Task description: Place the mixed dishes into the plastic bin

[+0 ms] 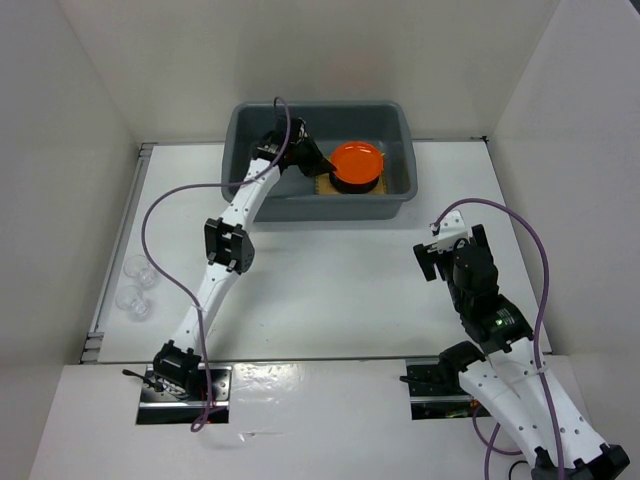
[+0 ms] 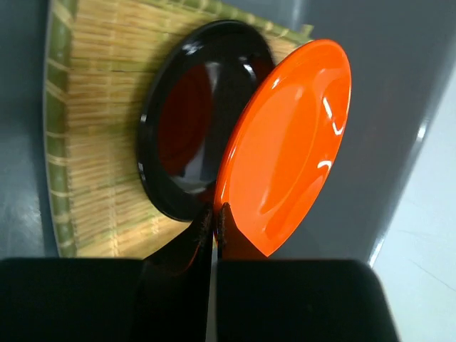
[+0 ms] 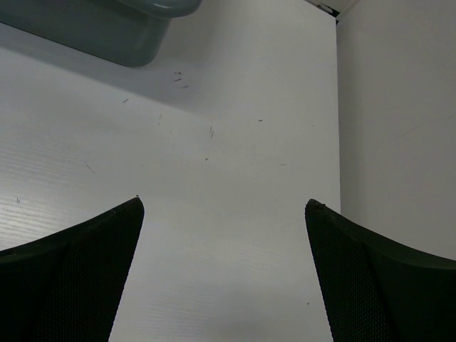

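Bare white tabletop (image 1: 330, 280), white walls on three sides. At far centre, a large blue-grey plastic bin (image 1: 330, 208). In its right half a square yellow woven mat (image 2: 92, 128) lies flat, with a round black shallow dish (image 2: 189, 121) on it. The left end effector (image 2: 215, 217) is pinched tight on the rim of a small round orange plate (image 2: 292, 142), which tilts over the dish. The right end effector (image 3: 224, 203) is spread wide and empty, over the near right. At the left edge, outside the bin: two tiny clear cups (image 1: 135, 285).

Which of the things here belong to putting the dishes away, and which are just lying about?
Job: plastic bin; woven mat, black dish and orange plate inside it, plate pinched by the left claw; two clear cups outside it, at left.
Not the job: white table, purple cables, open right claw.
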Motion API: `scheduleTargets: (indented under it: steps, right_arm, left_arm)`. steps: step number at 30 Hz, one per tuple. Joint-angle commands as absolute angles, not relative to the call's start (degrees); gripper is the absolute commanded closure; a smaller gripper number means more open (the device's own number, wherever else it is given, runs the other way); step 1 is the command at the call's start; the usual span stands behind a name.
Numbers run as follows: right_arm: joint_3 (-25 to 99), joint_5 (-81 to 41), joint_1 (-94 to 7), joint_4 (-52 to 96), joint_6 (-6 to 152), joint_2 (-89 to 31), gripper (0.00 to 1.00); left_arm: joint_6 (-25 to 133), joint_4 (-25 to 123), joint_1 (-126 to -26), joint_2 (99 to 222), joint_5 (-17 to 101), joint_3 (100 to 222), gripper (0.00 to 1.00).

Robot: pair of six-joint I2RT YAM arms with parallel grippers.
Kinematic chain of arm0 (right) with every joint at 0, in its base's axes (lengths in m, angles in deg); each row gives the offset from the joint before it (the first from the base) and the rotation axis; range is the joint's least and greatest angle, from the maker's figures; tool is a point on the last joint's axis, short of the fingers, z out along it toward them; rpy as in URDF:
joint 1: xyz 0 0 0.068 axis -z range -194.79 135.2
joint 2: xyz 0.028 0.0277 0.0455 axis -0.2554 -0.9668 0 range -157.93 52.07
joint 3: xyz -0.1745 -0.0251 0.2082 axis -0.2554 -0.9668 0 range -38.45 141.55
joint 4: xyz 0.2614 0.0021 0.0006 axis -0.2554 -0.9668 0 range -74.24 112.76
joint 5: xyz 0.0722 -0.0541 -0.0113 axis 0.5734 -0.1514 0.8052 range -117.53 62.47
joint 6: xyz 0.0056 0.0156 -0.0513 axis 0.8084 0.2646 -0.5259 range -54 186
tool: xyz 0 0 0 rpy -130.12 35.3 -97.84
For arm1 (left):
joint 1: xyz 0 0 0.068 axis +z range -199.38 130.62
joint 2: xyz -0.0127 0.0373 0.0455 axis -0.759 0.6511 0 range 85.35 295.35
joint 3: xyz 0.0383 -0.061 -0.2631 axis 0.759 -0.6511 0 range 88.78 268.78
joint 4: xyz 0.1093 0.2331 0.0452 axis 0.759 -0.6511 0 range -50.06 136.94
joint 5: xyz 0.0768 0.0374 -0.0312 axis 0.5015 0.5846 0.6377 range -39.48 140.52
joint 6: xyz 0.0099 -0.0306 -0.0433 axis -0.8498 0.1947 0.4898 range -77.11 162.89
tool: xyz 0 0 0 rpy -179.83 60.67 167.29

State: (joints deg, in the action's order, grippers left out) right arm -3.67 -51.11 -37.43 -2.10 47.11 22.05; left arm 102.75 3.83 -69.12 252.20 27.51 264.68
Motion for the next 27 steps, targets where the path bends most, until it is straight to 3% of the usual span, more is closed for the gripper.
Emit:
scheduleTargets:
  steps: [1, 7, 10, 14, 17, 21, 24, 25, 27]
  right_arm:
    - [-4.09, -52.23, -38.00, 1.22, 47.81, 22.36, 0.02]
    - [-4.09, -52.76, -38.00, 1.22, 47.81, 21.84, 0.02]
    - [-4.09, -52.24, -38.00, 1.22, 47.81, 21.31, 0.02]
    - [-4.09, -52.23, -38.00, 1.22, 47.81, 20.79, 0.02]
    - [-4.09, -51.71, -38.00, 1.22, 47.81, 20.17, 0.02]
    - [-4.09, -51.70, -38.00, 0.70, 47.81, 20.17, 0.02]
    - [-4.09, -51.18, -38.53, 0.70, 47.81, 20.17, 0.02]
    - [-4.09, -51.18, -38.53, 0.70, 47.81, 20.17, 0.02]
    - [-4.09, -51.18, -38.53, 0.70, 47.81, 20.17, 0.02]
  left_arm:
    - [105.03, 7.83, -69.59, 253.57, 24.59, 268.08, 1.00]
    - [108.28, 10.65, -69.59, 257.00, 22.74, 268.08, 0.99]
    - [108.28, 10.65, -69.07, 257.53, 22.74, 268.08, 0.90]
    - [107.76, 12.13, -68.45, 256.13, 22.22, 268.08, 0.45]
    - [106.27, 13.37, -67.40, 250.69, 24.40, 268.08, 0.02]
    - [95.94, 5.84, -64.24, 238.84, 33.97, 268.08, 0.00]
    - [85.91, -9.00, -64.23, 225.66, 57.12, 268.08, 0.00]
    - [81.26, -12.35, -65.71, 219.80, 72.77, 265.38, 0.00]
    - [80.25, -22.28, -64.94, 214.67, 81.86, 261.60, 0.00]
